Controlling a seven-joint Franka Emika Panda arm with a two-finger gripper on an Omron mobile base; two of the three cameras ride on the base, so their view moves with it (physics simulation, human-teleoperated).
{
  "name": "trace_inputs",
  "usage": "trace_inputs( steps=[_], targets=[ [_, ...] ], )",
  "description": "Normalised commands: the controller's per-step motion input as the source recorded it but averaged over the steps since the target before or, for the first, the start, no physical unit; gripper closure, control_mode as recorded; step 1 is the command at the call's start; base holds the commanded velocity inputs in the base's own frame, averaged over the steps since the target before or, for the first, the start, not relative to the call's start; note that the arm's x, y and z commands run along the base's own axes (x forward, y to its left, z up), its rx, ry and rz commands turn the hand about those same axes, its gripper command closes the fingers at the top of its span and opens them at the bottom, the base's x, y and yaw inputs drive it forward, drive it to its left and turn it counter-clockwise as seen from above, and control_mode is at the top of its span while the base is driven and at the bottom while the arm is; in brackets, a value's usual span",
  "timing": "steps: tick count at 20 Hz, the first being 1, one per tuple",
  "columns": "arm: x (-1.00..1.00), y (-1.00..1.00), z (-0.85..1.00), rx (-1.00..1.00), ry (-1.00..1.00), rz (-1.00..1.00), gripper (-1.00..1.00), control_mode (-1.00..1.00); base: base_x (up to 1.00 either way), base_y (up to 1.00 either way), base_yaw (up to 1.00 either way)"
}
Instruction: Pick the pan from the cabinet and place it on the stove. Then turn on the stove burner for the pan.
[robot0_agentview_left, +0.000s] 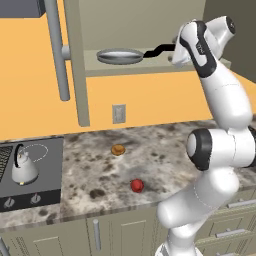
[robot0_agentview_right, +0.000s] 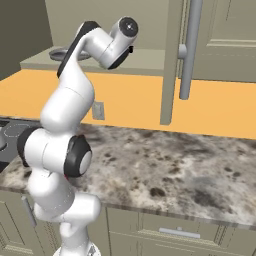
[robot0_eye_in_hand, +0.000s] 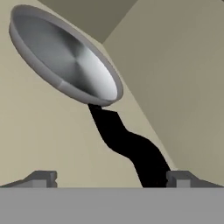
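The grey pan (robot0_agentview_left: 120, 56) lies flat on the shelf of the open upper cabinet (robot0_agentview_left: 150, 68), its black handle (robot0_agentview_left: 159, 49) pointing right. In the hand view the pan (robot0_eye_in_hand: 65, 59) fills the upper left and its wavy handle (robot0_eye_in_hand: 131, 148) runs down toward me. My gripper (robot0_eye_in_hand: 112, 179) is open, fingertips wide apart, with the handle's end between them, close to the right fingertip (robot0_eye_in_hand: 181, 178). The arm reaches up to the shelf at the handle's end (robot0_agentview_left: 176, 54). The black stove (robot0_agentview_left: 47, 172) is at the lower left. The pan's rim (robot0_agentview_right: 59, 52) peeks from behind the arm.
A silver-white kettle (robot0_agentview_left: 22, 167) stands on the stove, with knobs (robot0_agentview_left: 35, 199) in front. The open cabinet door (robot0_agentview_left: 75, 60) and its bar handle (robot0_agentview_left: 55, 50) hang left of the pan. An orange-brown item (robot0_agentview_left: 118, 149) and a red one (robot0_agentview_left: 137, 186) lie on the speckled counter (robot0_agentview_left: 165, 155).
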Motion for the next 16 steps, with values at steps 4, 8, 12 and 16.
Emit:
trace_inputs(
  steps=[4, 8, 12, 16],
  targets=[
    [0.5, -0.01, -0.05, 0.0, 0.0, 0.0, -1.0, -1.0, 0.0, 0.0, 0.0],
    [0.44, -0.04, -0.19, -0.02, 0.0, 0.0, -1.0, -1.0, 0.0, 0.0, 0.0],
    [0.29, -0.06, -0.31, -0.04, 0.0, 0.02, -1.0, -1.0, 0.0, 0.0, 0.0],
    [0.32, -0.03, -0.26, -0.03, 0.0, 0.02, -1.0, -1.0, 0.0, 0.0, 0.0]
  ],
)
